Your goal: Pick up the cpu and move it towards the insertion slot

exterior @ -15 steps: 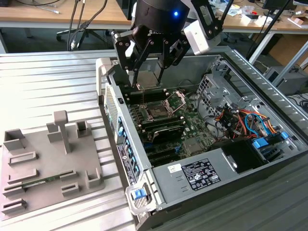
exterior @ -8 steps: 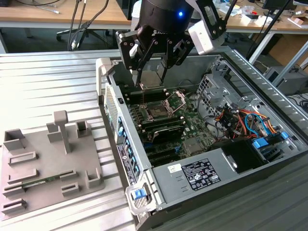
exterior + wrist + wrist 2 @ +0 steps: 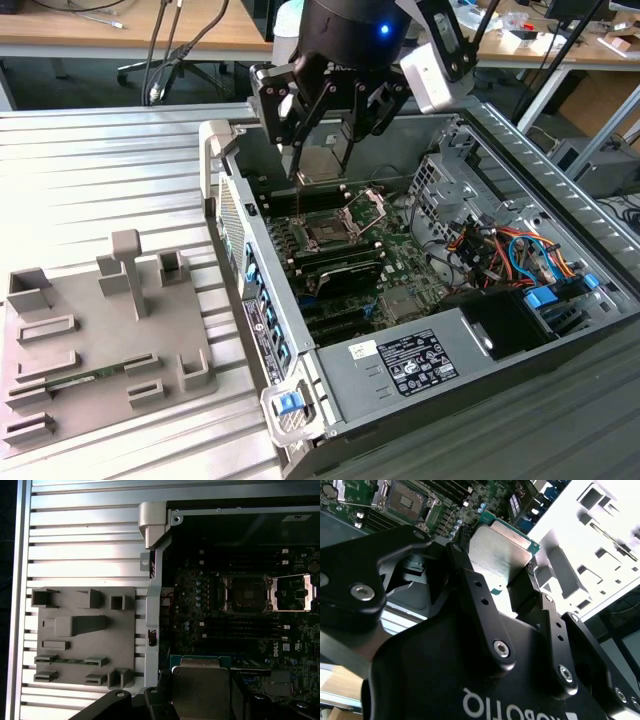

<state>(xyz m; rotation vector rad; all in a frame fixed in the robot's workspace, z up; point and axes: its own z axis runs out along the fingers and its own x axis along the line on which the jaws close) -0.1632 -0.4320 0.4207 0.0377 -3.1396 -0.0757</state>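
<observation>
The cpu [image 3: 322,165], a flat silvery square with a thin green rim, hangs in the air over the open computer case. My gripper [image 3: 320,150] is shut on it, with a black finger on each of two opposite edges. In both wrist views the cpu [image 3: 497,547] [image 3: 200,687] sits between the fingers [image 3: 534,575]. The insertion slot [image 3: 325,232] lies below and slightly nearer on the green motherboard, a dark square in a shiny frame. Its silver retaining plate [image 3: 365,208] is swung open beside it. The slot [image 3: 243,593] [image 3: 407,501] is uncovered and apart from the cpu.
A grey plastic tray [image 3: 100,340] with raised blocks and recesses lies on the ribbed metal table at the exterior view's left, a thin green memory stick [image 3: 90,375] in it. The case wall [image 3: 240,250], drive cage and cable bundle [image 3: 510,250] surround the motherboard.
</observation>
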